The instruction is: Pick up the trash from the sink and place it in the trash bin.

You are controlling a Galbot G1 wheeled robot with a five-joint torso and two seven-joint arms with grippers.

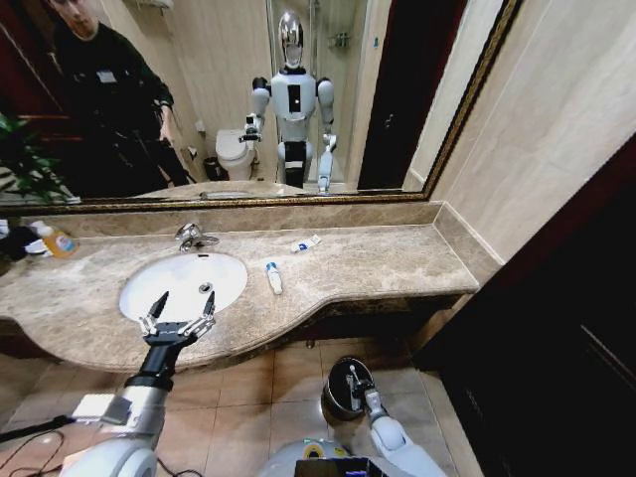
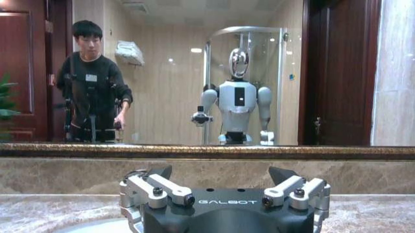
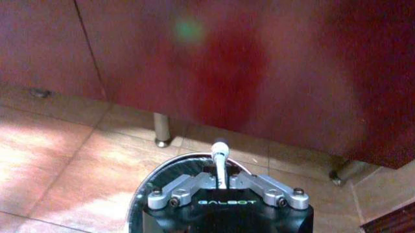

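My left gripper [image 1: 180, 310] hovers open over the front edge of the white sink [image 1: 174, 273], nothing between its fingers; the left wrist view has that gripper [image 2: 220, 177] facing the mirror. Down at floor level, my right gripper [image 1: 355, 380] is shut on a small white tube [image 1: 352, 371] directly above the black trash bin [image 1: 336, 401]. From the right wrist, the tube [image 3: 220, 151] sticks out past the closed gripper [image 3: 220, 182] over the bin's dark opening [image 3: 170, 170]. A white tube with a blue end [image 1: 273, 277] and a flat white packet [image 1: 305, 243] lie on the counter right of the basin.
The chrome faucet [image 1: 191, 236] stands behind the basin. A bottle with an orange label [image 1: 58, 240] sits at the counter's far left. A dark wooden cabinet [image 3: 259, 73] rises close behind the bin, and a dark door fills the right side.
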